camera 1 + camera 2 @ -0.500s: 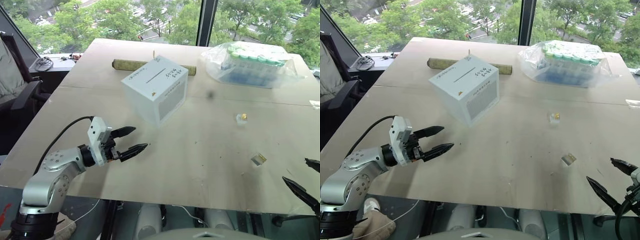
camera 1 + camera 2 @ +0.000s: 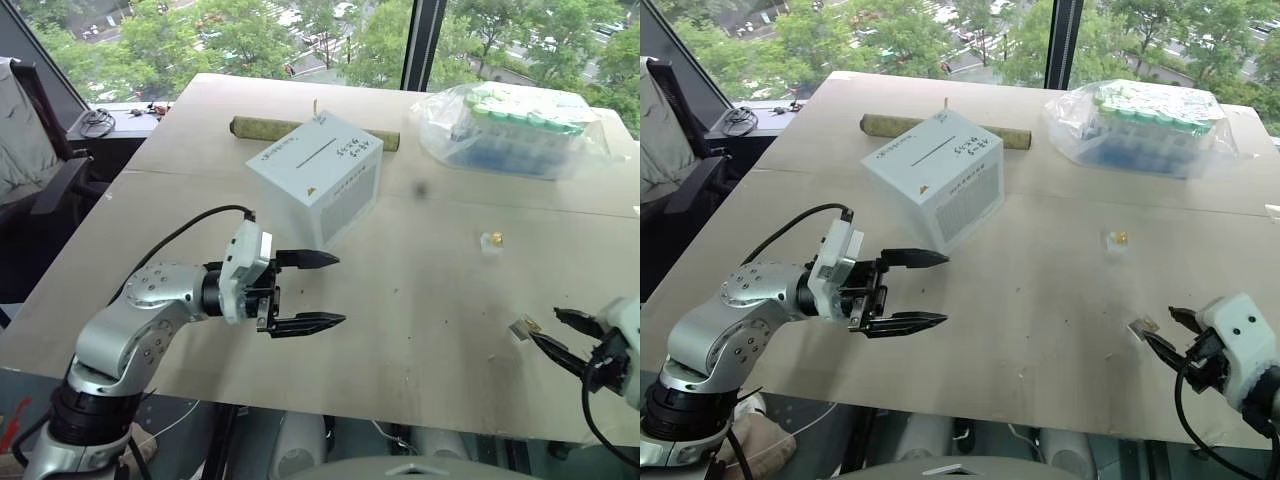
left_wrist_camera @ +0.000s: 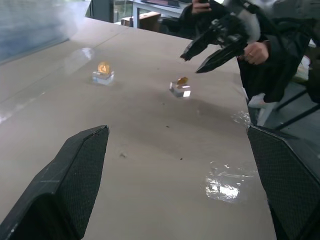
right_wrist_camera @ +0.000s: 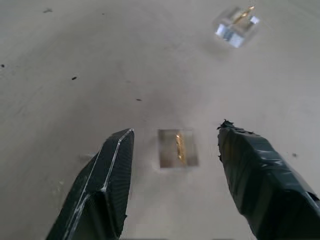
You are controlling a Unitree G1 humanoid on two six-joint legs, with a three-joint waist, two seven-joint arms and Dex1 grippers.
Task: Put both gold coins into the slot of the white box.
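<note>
The box [image 2: 318,178] is white, with a grey printed panel (and black handwriting). Gold coins [image 4: 179,145] sit on clear blocks [image 4: 178,149]; the table [image 2: 400,300] is beige.

text: none legible | white box [image 2: 318,178]: handwriting and grey panel too small

handwriting [image 2: 354,147] on white box [image 2: 318,180]: too small to read
person [image 3: 270,55], left wrist view: cut off by edge
bag's tubes [image 2: 510,125]: blurred behind plastic
</note>
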